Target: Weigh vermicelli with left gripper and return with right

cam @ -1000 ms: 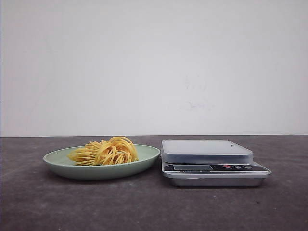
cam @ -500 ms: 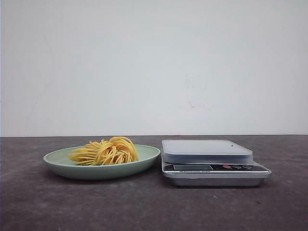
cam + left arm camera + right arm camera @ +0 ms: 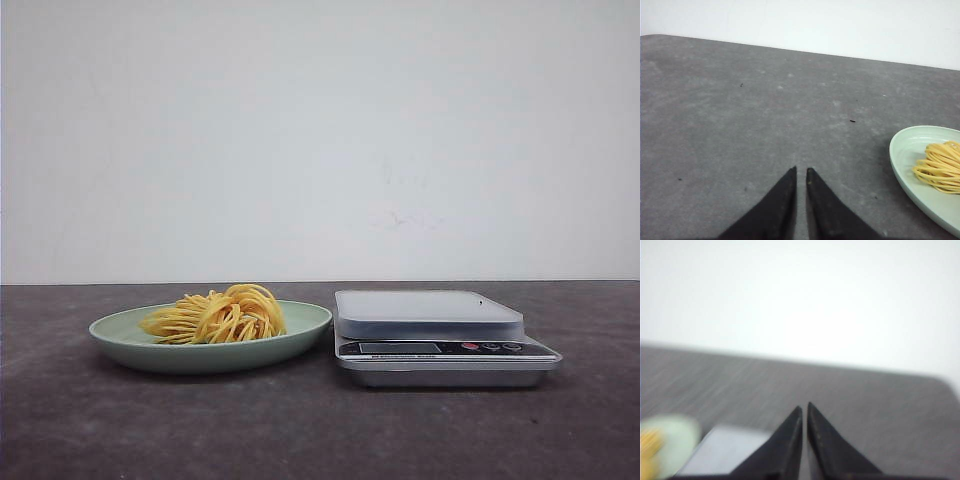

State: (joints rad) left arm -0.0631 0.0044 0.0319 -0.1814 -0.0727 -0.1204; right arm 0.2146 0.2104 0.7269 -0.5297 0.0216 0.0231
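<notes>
The vermicelli [image 3: 218, 315], a nest of yellow-orange strands, lies in a pale green plate [image 3: 120, 336] on the dark table, left of a silver kitchen scale [image 3: 430, 312]. Neither gripper shows in the front view. In the left wrist view my left gripper [image 3: 800, 171] is shut and empty over bare table, with the plate [image 3: 907, 165] and the vermicelli [image 3: 940, 167] apart from it at the edge of the view. In the blurred right wrist view my right gripper [image 3: 805, 407] is shut and empty, with the scale [image 3: 725, 450], plate [image 3: 677, 437] and vermicelli [image 3: 649, 450] off to one side.
A white wall stands behind the table's far edge [image 3: 320, 282]. The scale's display and buttons [image 3: 440, 348] face the front.
The plate, vermicelli and scale sit about where they were, shifted only a pixel or so in the front view. No gripper shows in that view.
</notes>
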